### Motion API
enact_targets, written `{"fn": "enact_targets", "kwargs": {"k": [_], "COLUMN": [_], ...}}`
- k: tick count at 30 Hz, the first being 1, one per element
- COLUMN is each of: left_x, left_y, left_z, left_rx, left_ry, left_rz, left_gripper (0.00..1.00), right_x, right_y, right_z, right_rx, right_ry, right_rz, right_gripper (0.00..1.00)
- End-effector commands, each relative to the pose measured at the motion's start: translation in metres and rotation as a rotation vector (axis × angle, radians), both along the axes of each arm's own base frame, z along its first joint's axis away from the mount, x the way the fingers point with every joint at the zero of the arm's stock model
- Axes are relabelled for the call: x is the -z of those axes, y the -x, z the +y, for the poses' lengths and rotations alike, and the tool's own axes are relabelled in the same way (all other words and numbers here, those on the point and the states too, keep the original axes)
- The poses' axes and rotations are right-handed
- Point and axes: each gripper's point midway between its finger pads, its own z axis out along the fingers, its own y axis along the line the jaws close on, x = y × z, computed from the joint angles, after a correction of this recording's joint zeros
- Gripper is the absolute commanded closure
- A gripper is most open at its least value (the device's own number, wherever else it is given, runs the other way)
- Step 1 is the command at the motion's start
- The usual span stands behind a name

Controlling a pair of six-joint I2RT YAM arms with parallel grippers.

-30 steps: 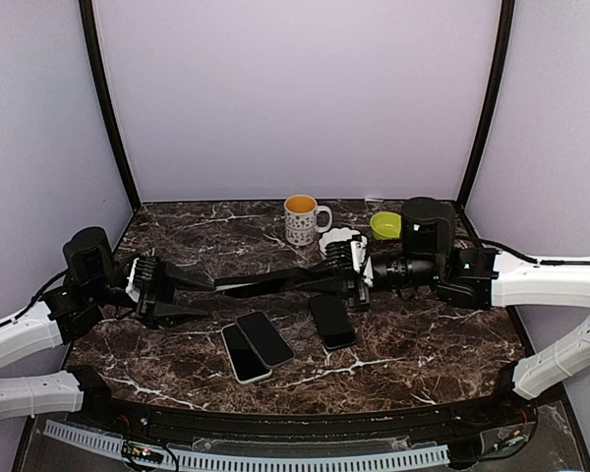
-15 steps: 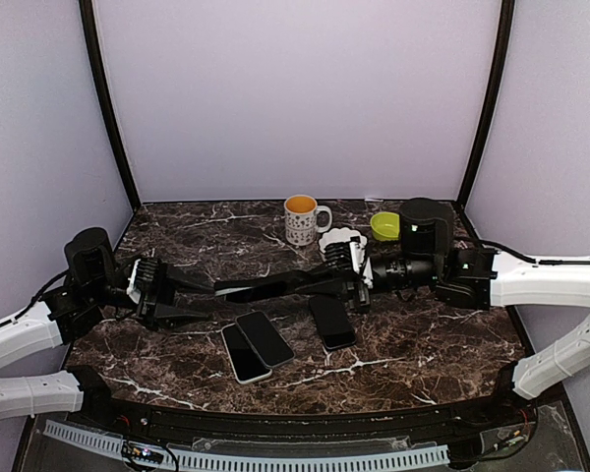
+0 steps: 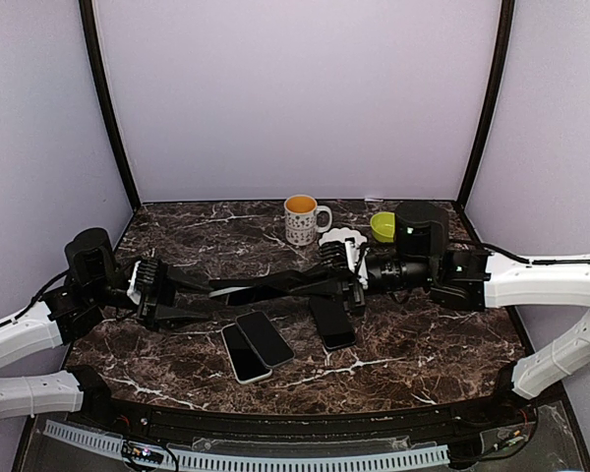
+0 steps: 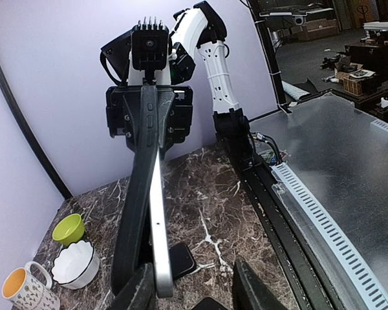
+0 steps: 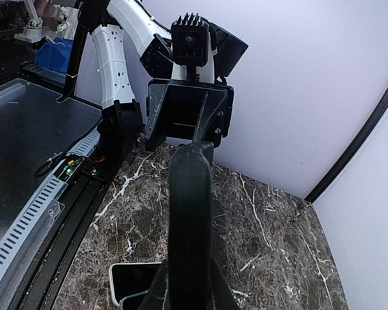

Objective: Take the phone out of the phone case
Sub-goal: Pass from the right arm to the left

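Above the surface, your right pincer was clamped on one end of the phone case, which hung between both arms. Your left pincer stood partly open at the other end, with the phone lying against one finger.

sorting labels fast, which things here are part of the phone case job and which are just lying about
job: cased phone, left claw, right claw
lying about: mug, white bowl, green bowl, white-edged phone, middle phone, dark phone
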Motion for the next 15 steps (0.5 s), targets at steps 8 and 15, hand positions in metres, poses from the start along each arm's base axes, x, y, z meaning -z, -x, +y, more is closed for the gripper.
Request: {"fn": "enact_targets", "kwargs": {"k": [8, 15], "left_x": [0.0, -0.001], "left_y": [-0.015, -0.022], "left_z": [-0.002, -0.001], "left_rx": [-0.091, -0.129], "left_ry": [-0.002, 0.002], "left_rz": [-0.039, -0.06], "left_gripper": [0.64, 0.7], "right_x": [-0.053, -0.056], "right_y": [0.027, 0.03], "right_z": [0.01, 0.014], "right_rx": [-0.108, -0.114], "right_ry": [-0.21, -0.24], "right_rz": [-0.055, -0.041], "right_gripper": [1.0, 1.0]}}
